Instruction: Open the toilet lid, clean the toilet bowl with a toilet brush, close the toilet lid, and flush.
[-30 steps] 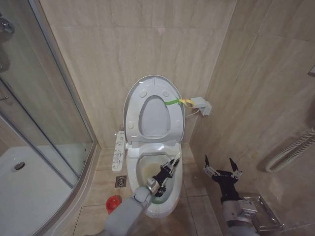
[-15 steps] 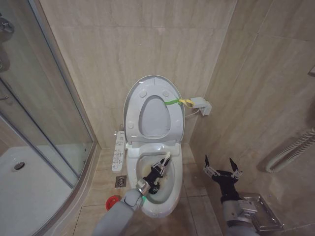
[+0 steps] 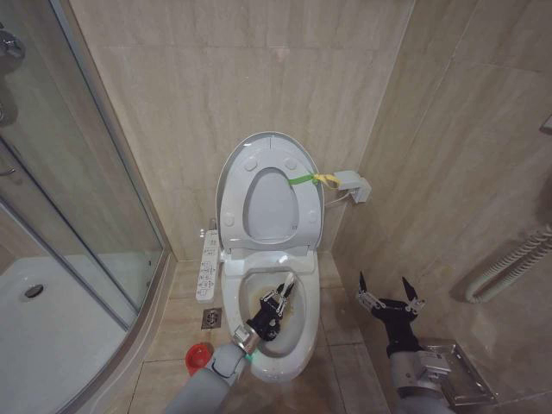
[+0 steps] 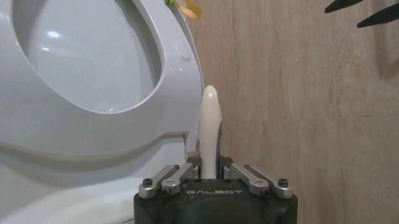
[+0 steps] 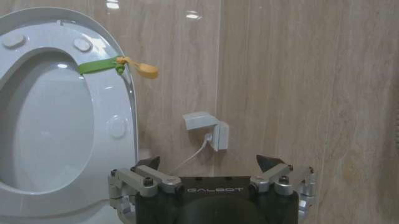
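Toilet cubicle, head and wrist views. The shower enclosure (image 3: 78, 259) fills the robot's left side; tiled walls close the back and right. The toilet bowl (image 3: 304, 341) stands against the back wall, a brownish-yellow stain on its inner wall and the long button panel (image 3: 208, 265) at its left side. The toilet lid (image 3: 231, 172) and the ring seat (image 3: 252, 237) are both raised upright against the wall, with a green-and-yellow strap (image 3: 310, 179) tied at the lid's right edge. A wall socket box (image 3: 353, 185) sits just right of the strap.

The left gripper (image 3: 278, 306) is held about level above the bowl, jaws closed narrowly on the thin white handle of the toilet brush (image 4: 210, 126); the handle rises between them towards the raised seat. The brush's red base (image 3: 198, 356) stands on the floor left of the bowl. The right gripper (image 3: 390, 298) hangs idle to the right of the bowl, jaws spread wide and empty.

Risk, as a judgement: the handle is slim and smooth, so scrubbing pressure could twist it in the narrow grip; a high stroke could knock the upright seat down.

Against the frame one second earlier, the left gripper has shifted leftward over the stain, while the right arm, lid and base are unchanged.
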Tool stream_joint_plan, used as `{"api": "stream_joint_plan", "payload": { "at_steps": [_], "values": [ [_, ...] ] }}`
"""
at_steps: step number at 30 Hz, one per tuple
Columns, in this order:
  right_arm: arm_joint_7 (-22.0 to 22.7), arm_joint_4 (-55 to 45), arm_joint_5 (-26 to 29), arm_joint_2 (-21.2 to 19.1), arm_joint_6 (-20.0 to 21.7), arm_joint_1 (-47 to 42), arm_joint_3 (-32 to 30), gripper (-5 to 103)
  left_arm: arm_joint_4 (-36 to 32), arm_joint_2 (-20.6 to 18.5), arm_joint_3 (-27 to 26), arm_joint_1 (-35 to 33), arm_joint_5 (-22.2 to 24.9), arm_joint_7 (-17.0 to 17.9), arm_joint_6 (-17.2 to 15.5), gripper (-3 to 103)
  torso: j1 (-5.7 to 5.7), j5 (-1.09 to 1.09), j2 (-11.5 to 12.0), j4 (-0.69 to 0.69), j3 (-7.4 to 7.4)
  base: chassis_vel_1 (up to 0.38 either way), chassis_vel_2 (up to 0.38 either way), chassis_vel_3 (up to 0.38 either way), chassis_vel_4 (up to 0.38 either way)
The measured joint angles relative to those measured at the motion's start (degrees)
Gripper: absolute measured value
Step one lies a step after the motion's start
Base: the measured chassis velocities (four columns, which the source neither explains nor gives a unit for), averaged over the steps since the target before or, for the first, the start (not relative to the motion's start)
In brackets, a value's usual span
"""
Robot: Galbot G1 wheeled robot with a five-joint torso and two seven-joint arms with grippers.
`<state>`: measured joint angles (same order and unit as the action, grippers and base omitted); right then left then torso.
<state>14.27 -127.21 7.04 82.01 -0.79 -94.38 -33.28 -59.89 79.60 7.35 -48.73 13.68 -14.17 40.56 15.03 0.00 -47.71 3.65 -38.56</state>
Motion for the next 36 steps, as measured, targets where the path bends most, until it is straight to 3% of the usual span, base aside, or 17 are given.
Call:
{"api": "stream_joint_plan", "payload": {
  "at_steps": [8,19,36],
  "values": [
    [0.0,0.0,0.0,0.0,0.0,0.0,0.0,100,-2.4,-0.9,-0.3,-1.8,-0.2,0.5,-1.1,17,0.00,0.00,0.0,0.00,0.00,0.000,0.000,0.000,0.000],
    [0.0,0.0,0.0,0.0,0.0,0.0,0.0,100,-10.6,-3.2,-3.3,-7.9,1.1,3.2,-3.9,17,0.01,-0.01,0.0,0.00,0.00,0.000,0.000,0.000,0.000],
    [0.0,0.0,0.0,0.0,0.0,0.0,0.0,100,-14.3,-4.1,-6.0,-15.2,-1.3,3.8,-2.6,17,0.00,0.00,0.0,0.00,0.00,0.000,0.000,0.000,0.000]
  ]
}}
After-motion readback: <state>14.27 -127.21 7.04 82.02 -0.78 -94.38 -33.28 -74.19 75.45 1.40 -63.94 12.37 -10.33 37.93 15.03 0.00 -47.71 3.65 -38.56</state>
